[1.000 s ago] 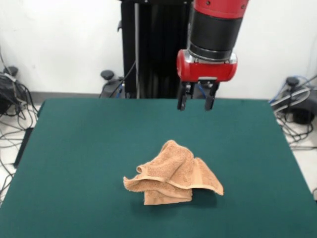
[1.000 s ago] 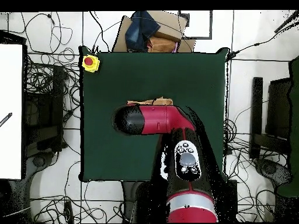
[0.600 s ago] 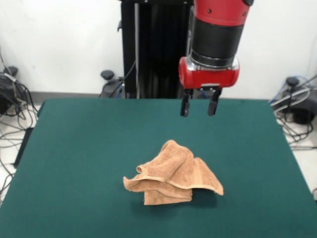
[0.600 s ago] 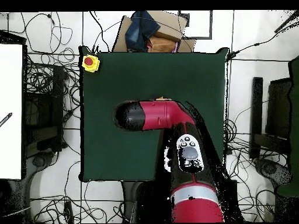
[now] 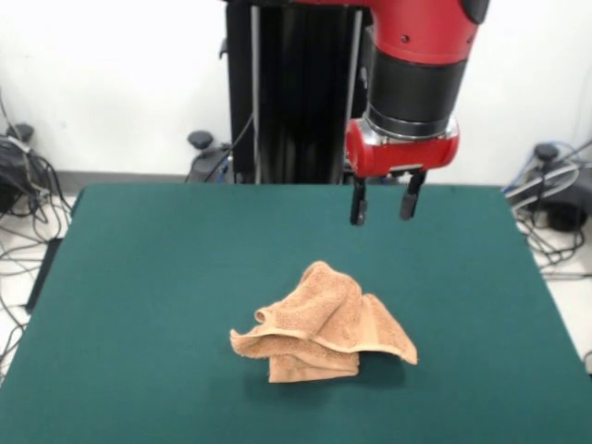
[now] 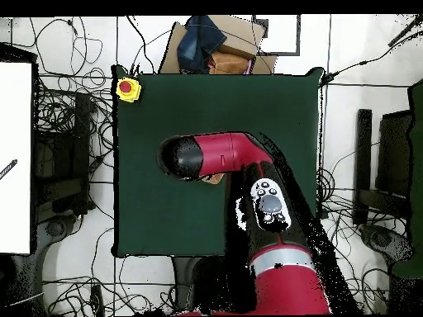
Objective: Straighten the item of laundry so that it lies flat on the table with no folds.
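Note:
The item of laundry (image 5: 324,324), a peach-orange towel, lies crumpled in a folded heap on the green table (image 5: 139,277), a little right of its middle. My gripper (image 5: 380,208) hangs in the air above and behind the heap, slightly to its right, open and holding nothing. Its two dark fingers (image 5: 357,209) point straight down, clear of the cloth. In the overhead view the red arm (image 6: 223,157) covers nearly all of the towel (image 6: 216,177); only a small peach scrap shows below the arm, and the gripper itself is hidden under the wrist.
A yellow box with a red button (image 6: 127,88) sits at one corner of the table (image 6: 206,107). Cardboard and a dark cloth (image 6: 211,41) lie beyond the table's far edge. Cables run over the floor on all sides.
In the front view the gripper has come lower and shifted to the right, still open. The towel has not moved.

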Controlling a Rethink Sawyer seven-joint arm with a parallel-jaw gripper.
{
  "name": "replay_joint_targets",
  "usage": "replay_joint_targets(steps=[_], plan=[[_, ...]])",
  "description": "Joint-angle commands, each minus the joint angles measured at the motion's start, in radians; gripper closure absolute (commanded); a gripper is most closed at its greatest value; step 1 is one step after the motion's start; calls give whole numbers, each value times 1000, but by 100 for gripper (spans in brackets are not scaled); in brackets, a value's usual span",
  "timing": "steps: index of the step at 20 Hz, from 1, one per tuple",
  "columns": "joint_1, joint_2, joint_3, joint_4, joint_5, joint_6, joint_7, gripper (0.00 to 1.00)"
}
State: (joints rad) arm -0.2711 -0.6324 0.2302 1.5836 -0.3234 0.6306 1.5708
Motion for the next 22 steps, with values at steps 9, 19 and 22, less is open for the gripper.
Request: replay_joint_targets(steps=[9, 19, 22], plan=[[-160, -32, 213, 86, -96, 89, -283, 0], [-236, -3, 255, 67, -123, 130, -384, 0], [-245, 9, 256, 54, -130, 125, -399, 0]])
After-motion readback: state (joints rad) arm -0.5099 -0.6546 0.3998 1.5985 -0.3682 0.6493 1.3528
